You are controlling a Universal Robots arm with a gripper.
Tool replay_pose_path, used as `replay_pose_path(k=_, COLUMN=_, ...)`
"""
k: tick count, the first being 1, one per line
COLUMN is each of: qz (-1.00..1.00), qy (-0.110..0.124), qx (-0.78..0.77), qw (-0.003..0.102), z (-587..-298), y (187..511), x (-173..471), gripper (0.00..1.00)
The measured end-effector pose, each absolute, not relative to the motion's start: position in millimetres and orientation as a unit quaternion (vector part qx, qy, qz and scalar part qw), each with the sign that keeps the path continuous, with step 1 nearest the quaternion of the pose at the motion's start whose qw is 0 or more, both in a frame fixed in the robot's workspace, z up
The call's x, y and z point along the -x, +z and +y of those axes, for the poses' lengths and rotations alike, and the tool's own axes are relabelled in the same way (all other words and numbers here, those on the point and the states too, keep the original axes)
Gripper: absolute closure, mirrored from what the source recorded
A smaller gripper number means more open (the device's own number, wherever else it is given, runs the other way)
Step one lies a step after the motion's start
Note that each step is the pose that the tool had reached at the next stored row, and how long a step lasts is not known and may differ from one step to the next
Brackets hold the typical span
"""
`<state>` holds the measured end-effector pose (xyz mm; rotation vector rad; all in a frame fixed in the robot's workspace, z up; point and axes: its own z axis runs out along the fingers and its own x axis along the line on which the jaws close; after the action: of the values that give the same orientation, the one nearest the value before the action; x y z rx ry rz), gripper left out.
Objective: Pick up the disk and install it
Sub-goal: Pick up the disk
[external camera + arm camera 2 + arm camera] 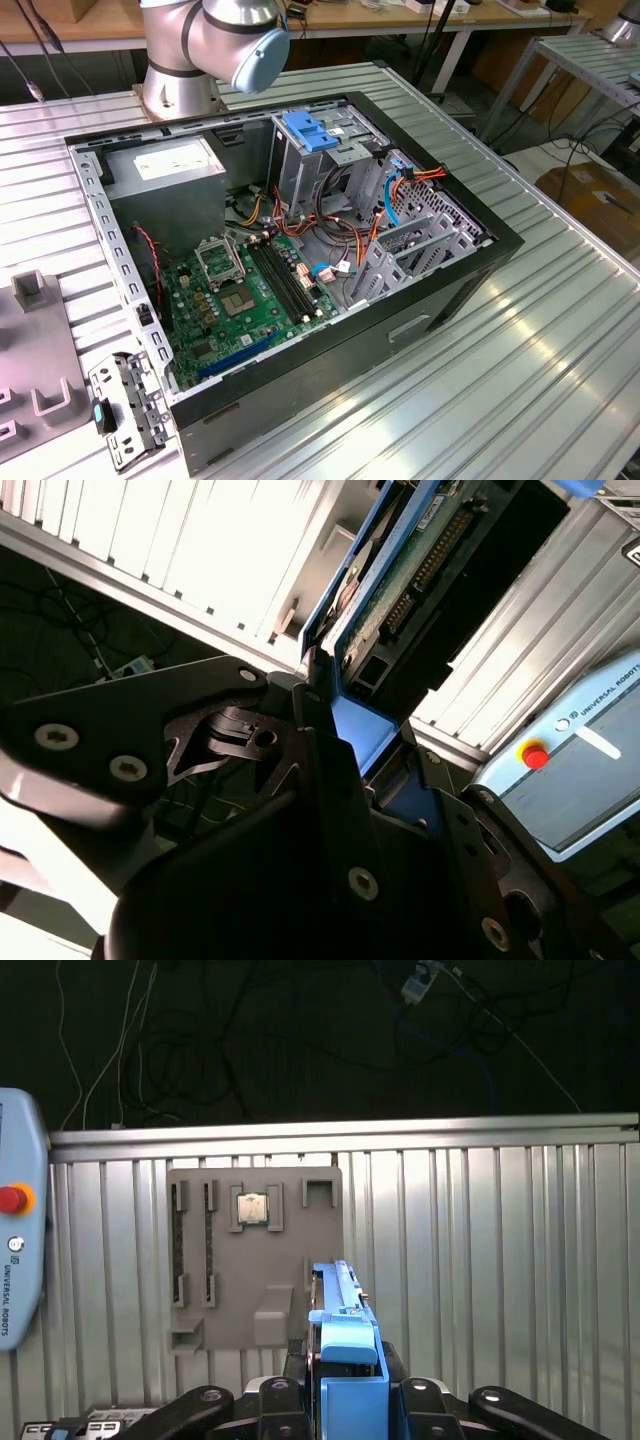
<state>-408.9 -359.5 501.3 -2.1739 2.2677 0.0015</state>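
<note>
The disk (345, 1345) is a black drive in a bright blue carrier. It stands edge-on between the black fingers of my gripper (345, 1392), which is shut on it. In the second wrist view the disk (405, 575) shows its green circuit board and connector, with the blue frame running down into the gripper (345, 730). The disk hangs above the ribbed metal table, over the edge of a grey fixture plate (255, 1260). In the exterior view the open computer case (480, 262) lies on the table, with a metal drive cage (330, 160) at its back.
A lighter blue latch (310, 130) tops the drive cage, and a grey box with a white label (165, 172) sits in the case's far corner. The fixture plate holds a small square chip (252, 1208). A pendant with a red button (12, 1260) lies nearby. A loose metal bracket (125, 405) lies by the case.
</note>
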Motion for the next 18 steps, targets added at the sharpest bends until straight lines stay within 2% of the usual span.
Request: replay_pose_path(k=18, qz=0.722, qy=0.001, qx=0.692, qw=0.000, z=-375, y=501, x=400, gripper=0.63)
